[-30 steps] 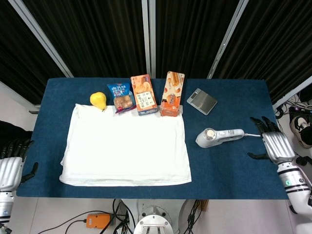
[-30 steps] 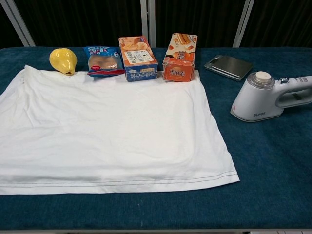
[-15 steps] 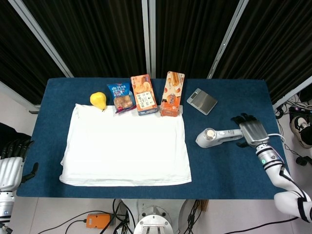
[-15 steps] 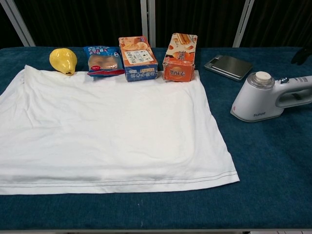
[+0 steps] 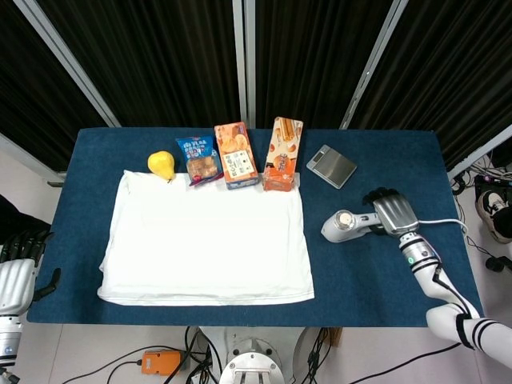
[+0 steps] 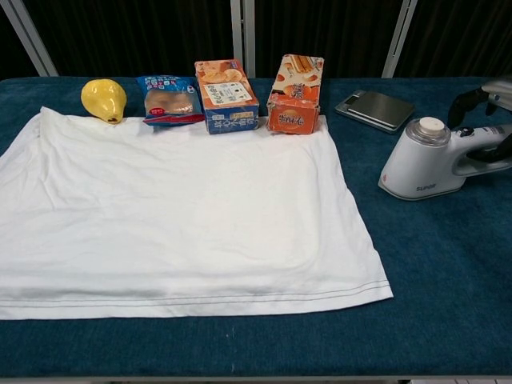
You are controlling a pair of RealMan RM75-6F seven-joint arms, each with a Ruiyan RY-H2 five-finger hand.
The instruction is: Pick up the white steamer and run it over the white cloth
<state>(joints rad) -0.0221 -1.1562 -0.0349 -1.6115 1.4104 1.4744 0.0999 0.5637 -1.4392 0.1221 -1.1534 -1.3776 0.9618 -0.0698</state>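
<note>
White plastic handheld steamer [image 5: 358,224] stands upright on the blue-covered surface [image 5: 376,280], at about 3 o'clock from the white cloth [image 5: 206,240] and a little apart from its right edge, round head toward the cloth and handle pointing away. What has changed in the last second is me: my right hand [image 5: 392,213] was out near the surface's right edge, well clear of the steamer, and it has since swept in and now sits over the handle. In the chest view my dark fingers [image 6: 469,102] arch down on either side of the handle; whether they have actually closed on it I cannot tell. The steamer itself has not shifted or lifted, so I judge the pick-up is only starting: I need a firm wrap on the handle before raising it and carrying it toward 9 o'clock onto the cloth. My left hand [image 5: 18,276] hangs off the surface's left side, fingers loosely apart, holding nothing.
</note>
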